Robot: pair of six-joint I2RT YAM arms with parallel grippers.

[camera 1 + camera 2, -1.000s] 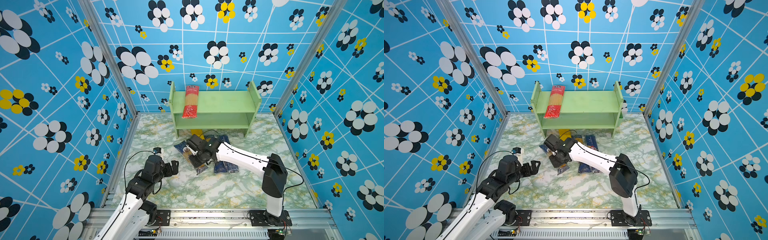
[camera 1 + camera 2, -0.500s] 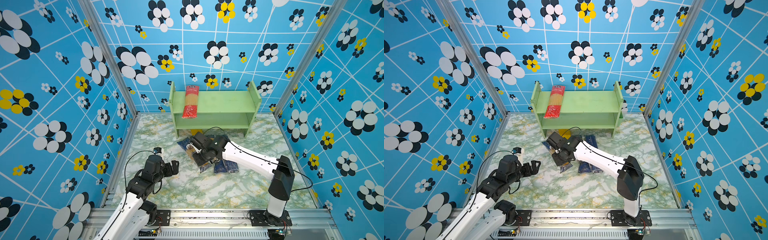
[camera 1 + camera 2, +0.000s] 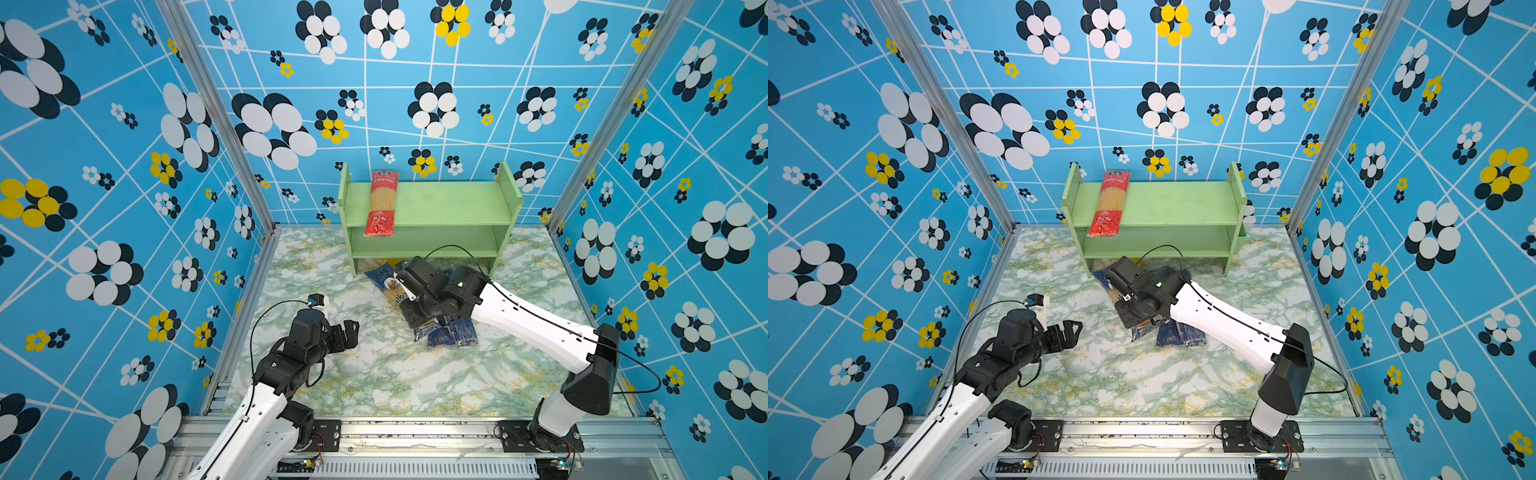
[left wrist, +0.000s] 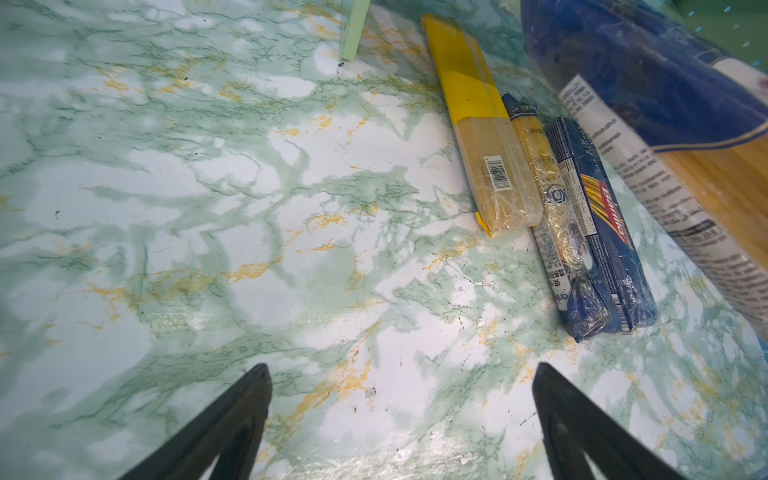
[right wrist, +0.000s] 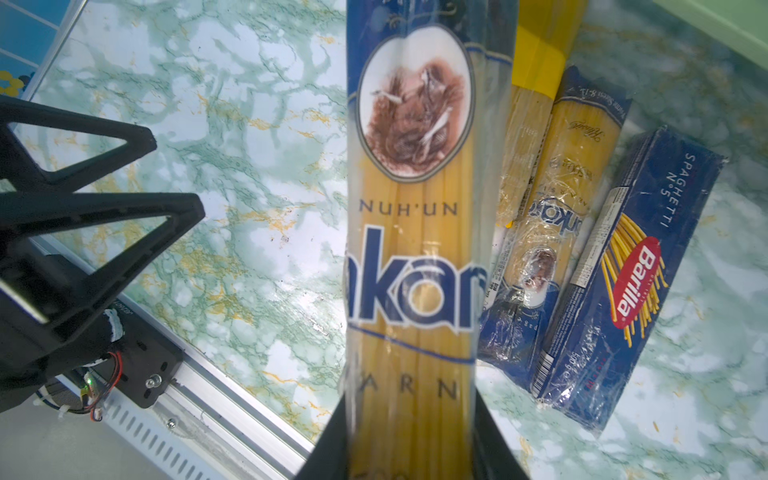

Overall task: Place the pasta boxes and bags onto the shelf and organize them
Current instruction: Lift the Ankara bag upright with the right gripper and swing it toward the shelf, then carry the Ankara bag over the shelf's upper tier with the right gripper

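My right gripper (image 5: 409,415) is shut on a blue-and-yellow spaghetti bag (image 5: 415,208), held off the marble floor in front of the shelf (image 3: 440,203); in both top views the wrist hides most of this bag (image 3: 390,291) (image 3: 1113,297). A red-ended clear bag (image 3: 381,203) (image 3: 1111,203) lies on the shelf's top tier at its left end. On the floor side by side lie a yellow barcoded bag (image 4: 478,124), a second blue-and-yellow bag (image 4: 540,166) and a dark blue Barilla box (image 4: 598,232) (image 5: 631,274). My left gripper (image 4: 401,370) (image 3: 349,328) is open over bare floor, left of these packs.
Patterned blue walls close in the left, right and back sides. An aluminium rail (image 3: 415,428) with both arm bases runs along the front edge. The shelf's pale-green front leg (image 4: 353,29) stands on the floor beyond the left gripper.
The right gripper has carried the blue-and-yellow bag a little to the right and towards the shelf, lifting it higher. The left arm has not moved.
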